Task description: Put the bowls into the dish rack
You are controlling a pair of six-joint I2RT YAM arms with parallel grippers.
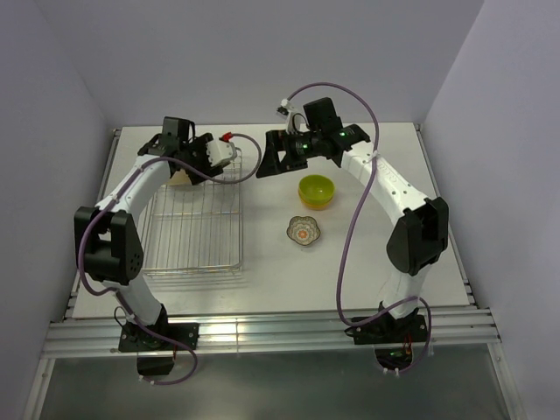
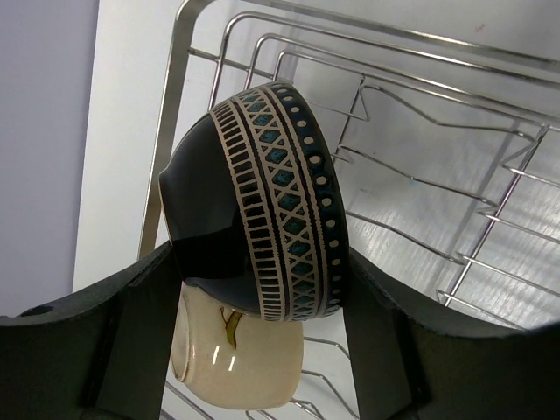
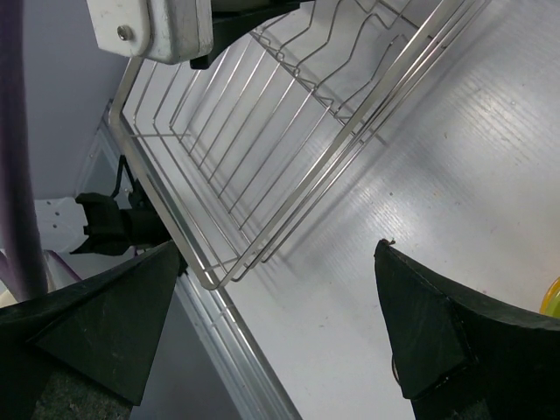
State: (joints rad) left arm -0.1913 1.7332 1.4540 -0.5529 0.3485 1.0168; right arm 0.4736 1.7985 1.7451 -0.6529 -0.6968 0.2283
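Lime-green bowl [image 1: 316, 191], patterned bowl [image 1: 304, 230] right of dish rack [image 1: 197, 238]

I see a white table [image 1: 367, 262] closed in by plain pale lilac walls [image 1: 262, 52] at the back and on both sides. Metal rails [image 1: 280, 331] run along its near edge and shine softly. The light is even, with weak shadows.

Overhead camera looks down on the table [image 1: 367, 271]; both wrist cameras closely share the dish rack [image 1: 194, 229].
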